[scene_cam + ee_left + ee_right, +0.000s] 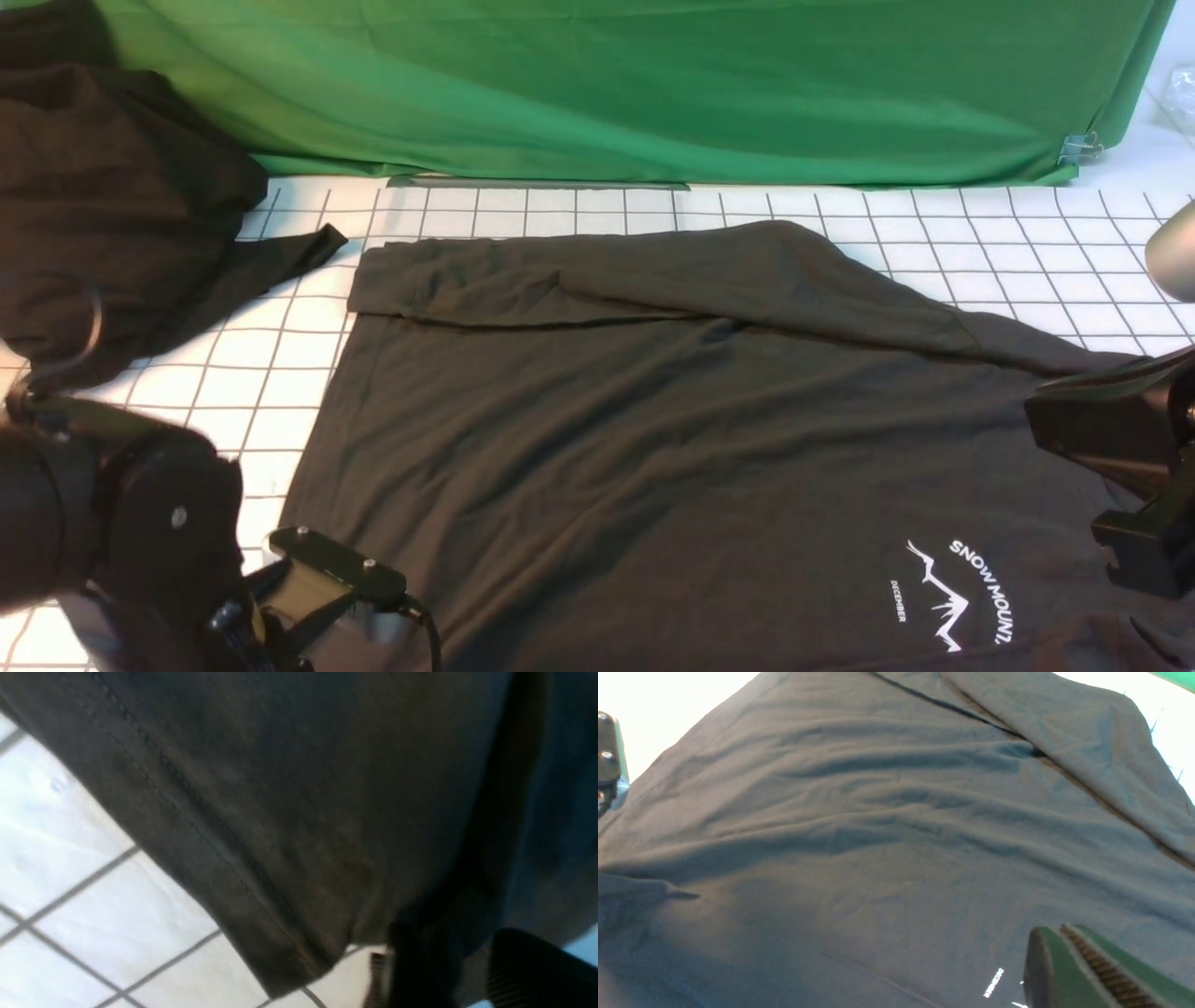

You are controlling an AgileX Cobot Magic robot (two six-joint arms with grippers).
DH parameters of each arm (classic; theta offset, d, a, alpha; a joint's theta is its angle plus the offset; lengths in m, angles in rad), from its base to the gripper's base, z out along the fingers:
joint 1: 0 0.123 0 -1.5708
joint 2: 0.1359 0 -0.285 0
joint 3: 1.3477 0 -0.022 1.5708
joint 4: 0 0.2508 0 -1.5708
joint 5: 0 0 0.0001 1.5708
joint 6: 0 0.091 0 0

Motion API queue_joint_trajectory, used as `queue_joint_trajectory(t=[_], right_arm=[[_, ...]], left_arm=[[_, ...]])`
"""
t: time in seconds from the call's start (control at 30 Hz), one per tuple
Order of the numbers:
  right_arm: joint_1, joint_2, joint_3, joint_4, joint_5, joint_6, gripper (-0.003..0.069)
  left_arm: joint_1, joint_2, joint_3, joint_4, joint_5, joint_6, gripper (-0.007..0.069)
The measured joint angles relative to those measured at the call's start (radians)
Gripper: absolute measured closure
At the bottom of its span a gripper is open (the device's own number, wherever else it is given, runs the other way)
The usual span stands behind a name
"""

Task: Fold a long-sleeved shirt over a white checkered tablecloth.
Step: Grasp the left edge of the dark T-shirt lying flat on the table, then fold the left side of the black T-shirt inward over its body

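The long-sleeved shirt [653,420] lies spread on the white checkered tablecloth [980,243]. Its white mountain print [962,597] is at the near right, and one sleeve [607,275] is folded across the far edge. My left arm [140,523] is low at the shirt's near-left corner. In the blurred left wrist view, the left gripper [467,956] has its fingers apart just past the stitched hem [210,844], with nothing clamped. The right gripper [1057,935] is shut and empty. It hovers over the shirt [878,835] beside the print.
A blacker garment heap [103,205] covers the far left of the table. The green backdrop cloth [653,84] hangs along the back, held by a clip [1080,147]. A grey rounded object [1174,252] shows at the right edge.
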Motion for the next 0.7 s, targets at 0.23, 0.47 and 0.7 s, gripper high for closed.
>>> queue_joint_trajectory(t=[0.23,0.47,0.7], right_arm=[[0.0,0.0,0.0,0.0,0.0,-0.001,0.0655],[0.0,0.0,0.0,0.0,-0.001,-0.001,0.0656],[0.0,0.0,0.0,0.0,-0.004,-0.001,0.0656]], left_arm=[[0.0,0.0,0.051,-0.008,-0.02,0.012,0.0296],[0.0,-0.001,0.059,-0.028,-0.018,0.03,0.0589],[-0.001,-0.058,-0.057,-0.032,0.11,0.03,0.0592]])
